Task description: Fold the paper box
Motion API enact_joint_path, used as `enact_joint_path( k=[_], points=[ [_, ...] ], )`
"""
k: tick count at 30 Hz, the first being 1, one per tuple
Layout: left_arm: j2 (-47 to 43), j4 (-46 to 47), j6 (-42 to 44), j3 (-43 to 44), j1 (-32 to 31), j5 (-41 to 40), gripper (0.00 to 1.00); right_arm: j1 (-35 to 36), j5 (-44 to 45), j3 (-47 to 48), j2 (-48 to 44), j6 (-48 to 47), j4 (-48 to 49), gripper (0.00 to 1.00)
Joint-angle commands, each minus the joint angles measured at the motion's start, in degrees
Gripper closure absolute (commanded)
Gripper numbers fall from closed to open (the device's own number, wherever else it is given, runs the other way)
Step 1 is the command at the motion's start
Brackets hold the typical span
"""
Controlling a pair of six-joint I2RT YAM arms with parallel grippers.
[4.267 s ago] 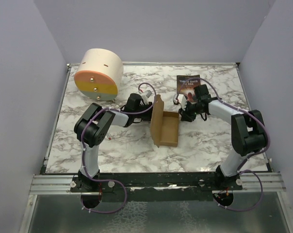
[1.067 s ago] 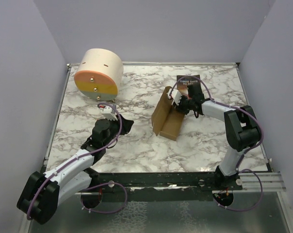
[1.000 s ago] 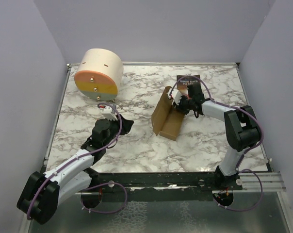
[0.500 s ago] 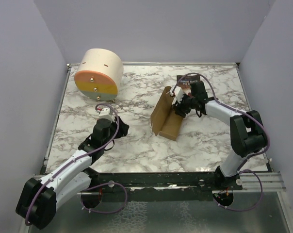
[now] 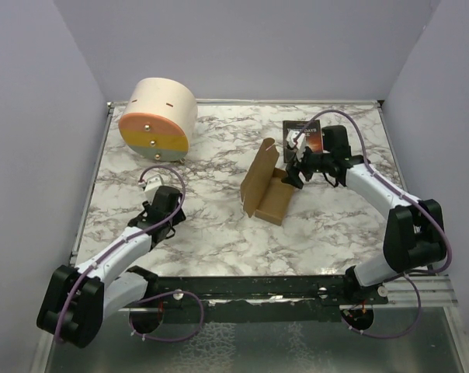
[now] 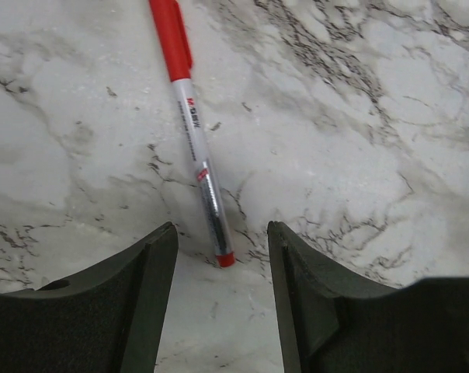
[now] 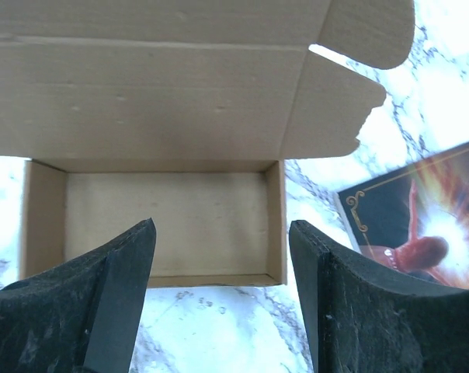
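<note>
Top external view: a plain brown cardboard paper box, tray formed and lid panel standing upright, rests on the white marble surface.

Left wrist view: the left arm's black fingers are apart and empty, well left of the box, with a red-and-silver pen lying just beyond their tips.

Right wrist view: the right arm's black fingers are spread and empty, just beside the box's open tray.

The cardboard looks light and easily shoved, stiff across its panels and bending only at the creases. The upright lid's free edge seems the best place to pinch.
</note>
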Motion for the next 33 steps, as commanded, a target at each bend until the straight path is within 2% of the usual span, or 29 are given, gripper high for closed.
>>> enact_joint_path(
  k=[1, 8, 14, 21, 33],
  points=[
    [2.07, 0.02, -0.09, 1.48, 3.20, -3.33, 0.47, -1.76, -10.00, 1.28, -2.00, 2.61, -4.63, 0.30],
    [7.95, 0.34, -1.40, 2.75, 4.19, -6.33, 0.48, -2.49, -12.37, 0.58, -0.95, 2.87, -4.26, 0.30],
    [13.66, 1.21, -0.57, 5.50, 4.57, -7.09, 0.54, -2.57, -12.63, 0.43, -0.98, 2.96, -4.18, 0.30],
    [16.85, 0.24, -1.05, 6.59, 4.72, -7.75, 0.69, -2.99, -13.28, 0.21, -1.31, 2.87, -4.10, 0.30],
    [12.61, 1.00, -1.49, 3.82, 4.72, -4.08, 0.99, -4.80, -17.43, 0.53, -1.38, 3.50, -4.99, 0.30]
  ],
)
